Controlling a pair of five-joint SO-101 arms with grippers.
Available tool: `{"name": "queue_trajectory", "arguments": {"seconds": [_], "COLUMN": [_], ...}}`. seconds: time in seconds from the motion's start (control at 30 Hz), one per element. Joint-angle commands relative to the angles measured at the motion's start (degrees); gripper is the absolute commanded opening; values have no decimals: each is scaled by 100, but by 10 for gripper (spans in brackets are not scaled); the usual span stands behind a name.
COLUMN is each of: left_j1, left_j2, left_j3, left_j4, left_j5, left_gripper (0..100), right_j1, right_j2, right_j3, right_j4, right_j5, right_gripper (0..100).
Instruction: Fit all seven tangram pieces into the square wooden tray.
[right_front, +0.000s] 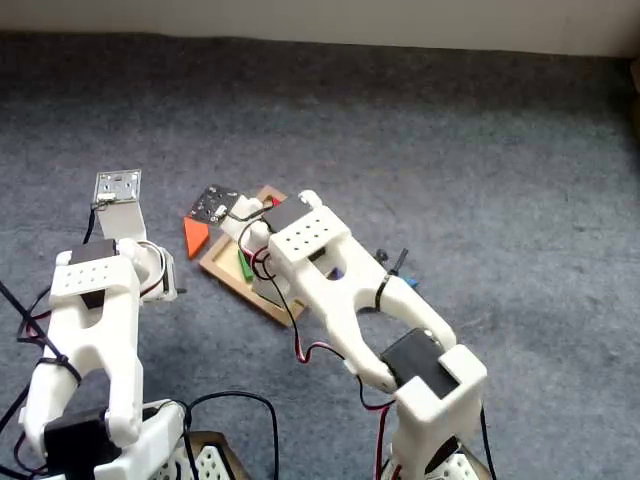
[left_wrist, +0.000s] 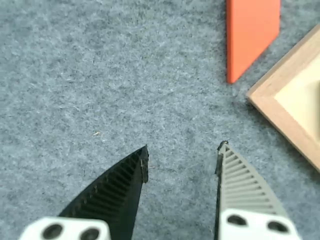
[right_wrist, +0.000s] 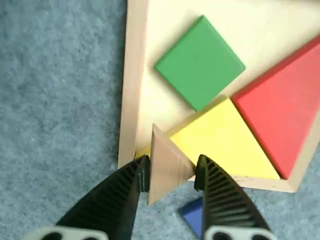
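The square wooden tray (right_wrist: 131, 85) lies on grey carpet. Inside it are a green square (right_wrist: 200, 62), a yellow triangle (right_wrist: 222, 142) and a red triangle (right_wrist: 285, 112). My right gripper (right_wrist: 171, 170) is shut on a plain tan triangle (right_wrist: 167, 162), tilted over the tray's corner and the yellow piece. A blue piece (right_wrist: 192, 214) lies on the carpet just outside the rim. My left gripper (left_wrist: 182, 152) is open over bare carpet. An orange piece (left_wrist: 252, 30) and the tray's corner (left_wrist: 272, 102) lie beyond it. In the high view the right arm (right_front: 310, 240) covers the tray (right_front: 245, 288).
Carpet stretches on all sides of the tray. In the high view the orange piece (right_front: 195, 237) sits just left of the tray, between the two arms. The left arm (right_front: 95, 290) stands at the left. Cables hang near both arm bases.
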Motion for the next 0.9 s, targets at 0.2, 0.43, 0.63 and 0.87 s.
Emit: {"name": "queue_trajectory", "arguments": {"seconds": [0.2, 0.43, 0.63, 0.87], "left_j1": [-66, -57, -57, -57], "left_j2": [-189, -189, -189, -189], "left_j3": [-4, -4, -4, -4], "left_j4": [-70, -70, -70, -70], "left_j5": [26, 26, 26, 26], "left_gripper": [231, 231, 231, 231], "right_j1": [-321, -356, -347, -338], "right_j2": [295, 514, 743, 866], "right_j3": [-620, -760, -1156, -1174], "right_j4": [-4, -127, -84, -75], "right_j5": [70, -132, -404, -404], "right_gripper": [139, 139, 139, 217]}}
